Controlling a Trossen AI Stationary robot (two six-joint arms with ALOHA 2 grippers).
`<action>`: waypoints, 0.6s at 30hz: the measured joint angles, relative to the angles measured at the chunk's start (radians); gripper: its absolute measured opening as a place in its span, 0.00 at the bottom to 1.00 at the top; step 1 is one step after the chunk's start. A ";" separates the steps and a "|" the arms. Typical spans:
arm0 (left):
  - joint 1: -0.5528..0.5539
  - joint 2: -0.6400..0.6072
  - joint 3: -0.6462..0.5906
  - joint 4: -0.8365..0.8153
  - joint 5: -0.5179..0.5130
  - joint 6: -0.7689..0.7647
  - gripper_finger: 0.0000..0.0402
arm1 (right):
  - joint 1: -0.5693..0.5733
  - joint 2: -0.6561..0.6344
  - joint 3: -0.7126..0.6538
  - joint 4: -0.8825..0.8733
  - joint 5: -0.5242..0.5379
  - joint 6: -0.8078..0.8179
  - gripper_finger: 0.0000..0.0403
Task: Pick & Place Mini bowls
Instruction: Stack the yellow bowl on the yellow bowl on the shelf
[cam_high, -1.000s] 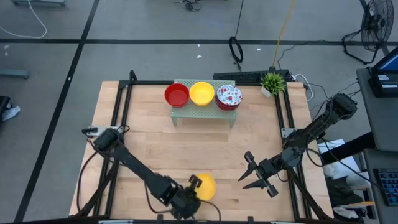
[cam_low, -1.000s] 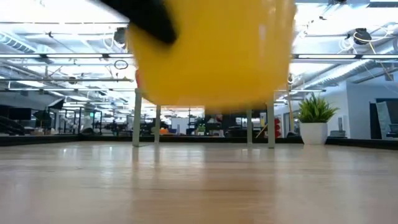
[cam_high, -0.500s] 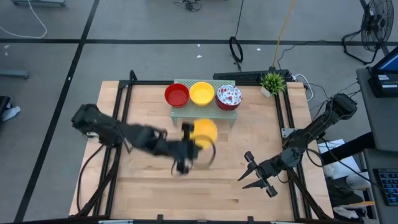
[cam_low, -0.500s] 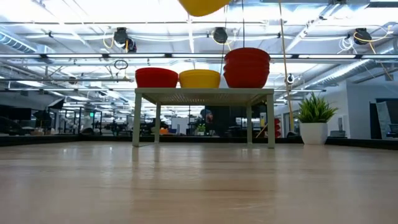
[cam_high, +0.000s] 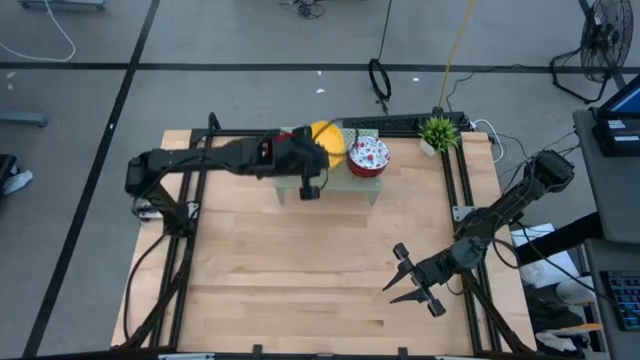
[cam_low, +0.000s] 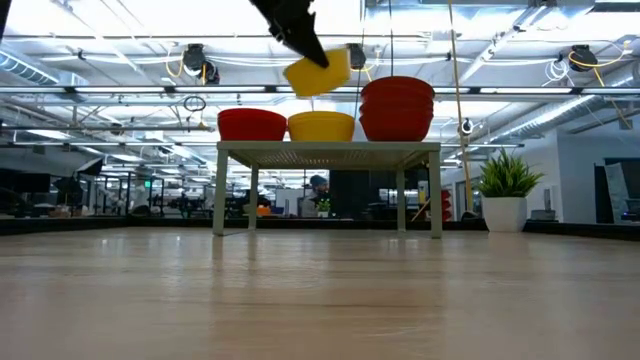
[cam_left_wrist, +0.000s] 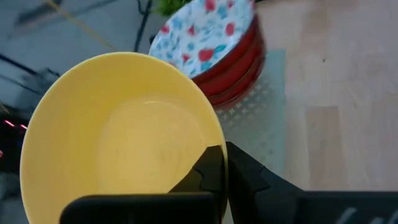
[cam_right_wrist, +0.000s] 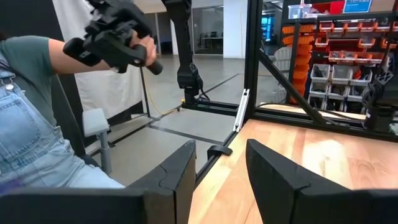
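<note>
Across the wooden table (cam_high: 300, 260), the largest thing at work is the left arm, stretched out from the left edge toward the far middle, where the pale green mesh rack (cam_high: 365, 185) stands. That rack serves as the collecting place: it lifts the bowls off the table and keeps them sorted by kind, with a red stack (cam_low: 252, 124), a yellow stack (cam_low: 320, 126) and a taller stack topped by a speckled white bowl (cam_high: 368, 154) side by side. Over the middle of the rack, the left gripper (cam_high: 308, 165) is clamped on the rim of a yellow mini bowl (cam_high: 328, 140), one finger inside and one outside, so the bowl hangs tilted from that single edge. From the low view it sits clear above the yellow stack, not touching it, which suggests it is being lined up to nest with its own colour. Near the table's right front, the right gripper (cam_high: 412, 278) waits with its fingers spread and nothing between them, well apart from the rack. Just inside the far right corner stands a small potted plant (cam_high: 438, 132).
</note>
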 joint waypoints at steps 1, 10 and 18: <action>0.017 0.000 0.000 -0.007 0.024 -0.013 0.02 | 0.000 0.000 0.000 -0.001 0.000 -0.002 0.33; 0.070 0.039 0.000 -0.010 0.135 -0.055 0.02 | 0.000 0.000 0.000 -0.022 0.001 -0.003 0.33; 0.089 0.081 0.002 0.008 0.126 -0.033 0.01 | 0.000 0.000 0.000 -0.023 -0.001 0.000 0.33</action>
